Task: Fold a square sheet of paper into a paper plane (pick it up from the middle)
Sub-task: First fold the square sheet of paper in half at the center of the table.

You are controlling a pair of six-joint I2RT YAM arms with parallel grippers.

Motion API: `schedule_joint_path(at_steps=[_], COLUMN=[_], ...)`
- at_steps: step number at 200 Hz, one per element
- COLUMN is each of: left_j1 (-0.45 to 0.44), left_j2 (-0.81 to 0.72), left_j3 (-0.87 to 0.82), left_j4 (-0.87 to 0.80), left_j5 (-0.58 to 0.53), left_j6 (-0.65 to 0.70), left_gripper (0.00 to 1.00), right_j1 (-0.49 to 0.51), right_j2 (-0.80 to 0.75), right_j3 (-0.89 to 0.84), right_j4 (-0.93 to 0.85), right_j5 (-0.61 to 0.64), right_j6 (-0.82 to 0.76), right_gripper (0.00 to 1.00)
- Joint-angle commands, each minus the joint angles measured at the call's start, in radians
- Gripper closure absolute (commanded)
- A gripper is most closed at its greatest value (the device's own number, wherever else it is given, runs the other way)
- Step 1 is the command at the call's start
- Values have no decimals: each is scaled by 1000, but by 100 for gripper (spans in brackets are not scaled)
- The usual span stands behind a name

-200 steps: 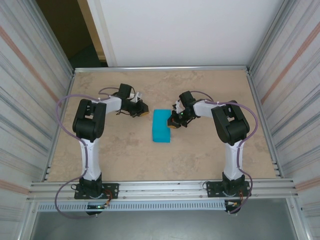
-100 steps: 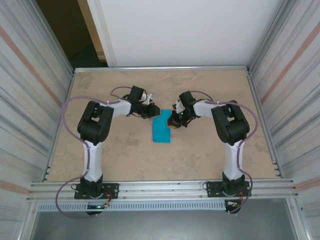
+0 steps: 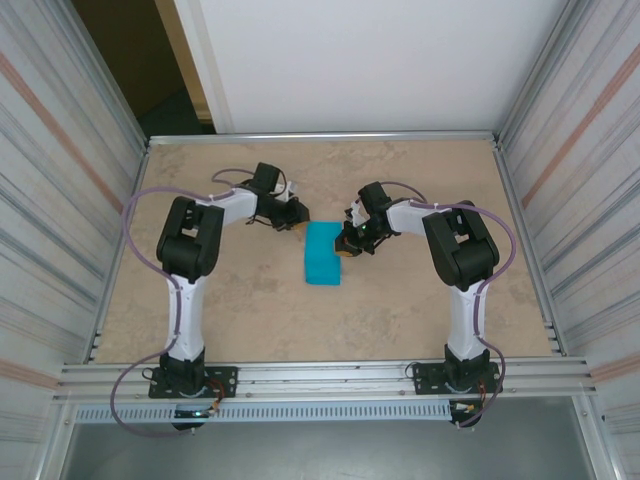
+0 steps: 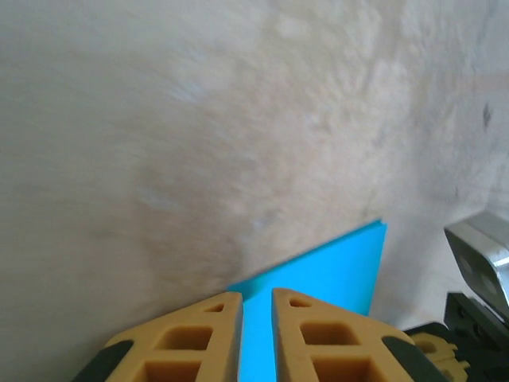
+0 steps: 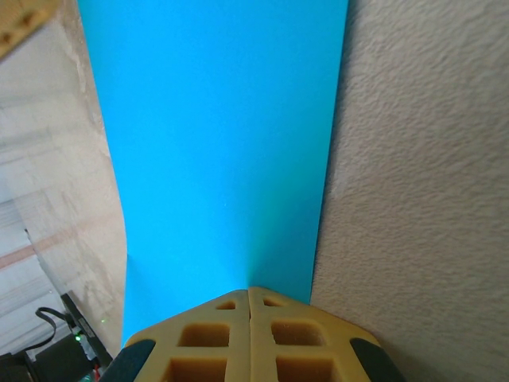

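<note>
Turquoise sheet of paper [image 3: 322, 255]: lies flat in the middle of the counter [image 3: 400, 310] as a narrow rectangle, its long side running away from my bases.
Left pincer [image 3: 299, 224]: sits at the sheet's far left corner. In my left wrist view the pincer [image 4: 256, 296] shows a narrow slit between its yellow fingers, with blue paper [image 4: 334, 263] seen through the slit and beyond the tips. It holds nothing that I can see.
Right pincer [image 3: 345, 247]: sits at the sheet's right edge, toward the far end. In my right wrist view the pincer [image 5: 249, 290] has its fingers pressed together with no gap, and the sheet [image 5: 215, 135] runs out from the tips. Whether paper is pinched between them, I cannot tell.
Between my pincers: only the sheet's far end.
</note>
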Motion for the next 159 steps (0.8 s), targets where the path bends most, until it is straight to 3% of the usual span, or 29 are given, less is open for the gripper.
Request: schedule_joint_path(at_steps=[1, 40, 80, 108, 159], left_j1=[34, 28, -26, -59, -86], left_j2=[23, -46, -153, -140, -122], left_j3=[41, 114, 4, -67, -113], left_j4=[-99, -195, -121, -49, -30], left_j5=[-80, 7, 68, 121, 121], left_j6=[2, 68, 52, 2, -10], left_gripper=[82, 81, 82, 83, 85], right_j1=[-23, -21, -10, -7, -4], right_j2=[154, 151, 145, 141, 145], right_j3=[-88, -80, -37, 29, 130], right_j4=[-241, -251, -287, -335, -395], right_j5=[412, 415, 408, 404, 361], right_j6=[-28, -36, -103, -149, -229], right_gripper=[99, 99, 99, 99, 98])
